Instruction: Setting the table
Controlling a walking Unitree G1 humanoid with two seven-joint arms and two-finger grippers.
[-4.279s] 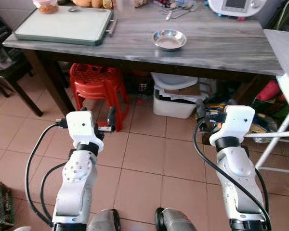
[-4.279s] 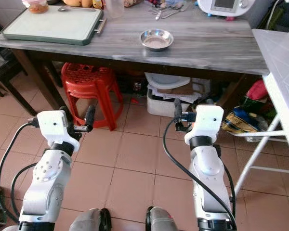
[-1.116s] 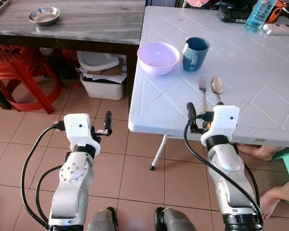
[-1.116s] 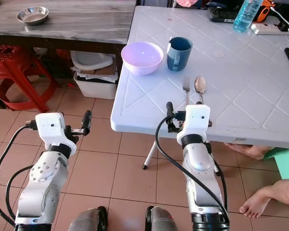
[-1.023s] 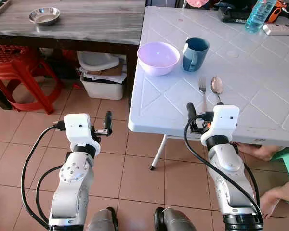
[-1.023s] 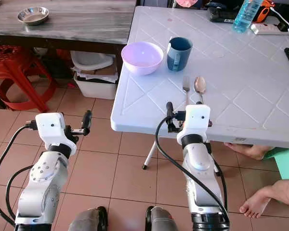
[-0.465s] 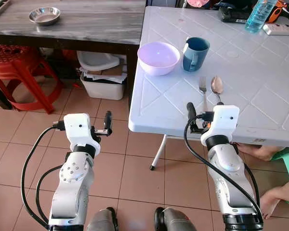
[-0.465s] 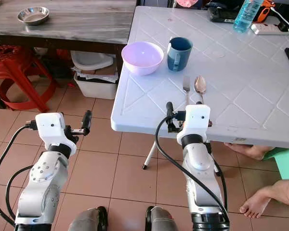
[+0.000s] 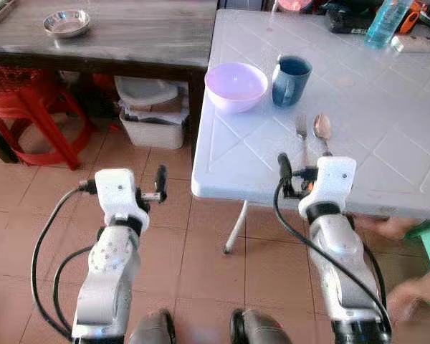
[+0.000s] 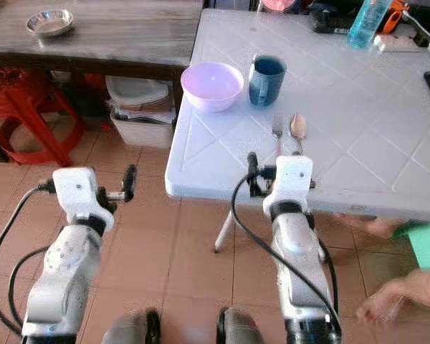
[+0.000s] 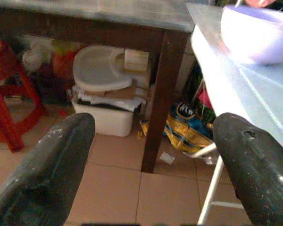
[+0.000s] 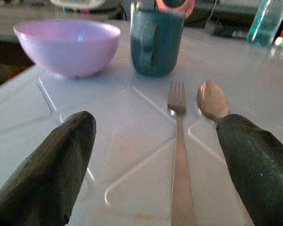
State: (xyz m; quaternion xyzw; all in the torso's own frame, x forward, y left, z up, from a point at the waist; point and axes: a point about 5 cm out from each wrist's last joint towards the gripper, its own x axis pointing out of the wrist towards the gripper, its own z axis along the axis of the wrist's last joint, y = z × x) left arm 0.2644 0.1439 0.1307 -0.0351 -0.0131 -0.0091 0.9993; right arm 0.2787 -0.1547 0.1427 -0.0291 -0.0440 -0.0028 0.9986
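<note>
The right hand [image 12: 151, 155] hovers with fingers apart at the tabletop [image 9: 387, 143] edge, the thin, stiff, slippery fork [image 12: 178, 141] at its 12 o'clock, likely best pinched mid-handle.

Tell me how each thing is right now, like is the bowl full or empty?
Lilac plastic bowl: upright, empty.
Dark blue mug: upright beside the bowl.
Silver metal fork: lying flat on the white table.
Silver metal spoon: lying flat beside the fork.
Small steel bowl: upright on the grey table.
Left gripper: open.
Right gripper: open.
</note>
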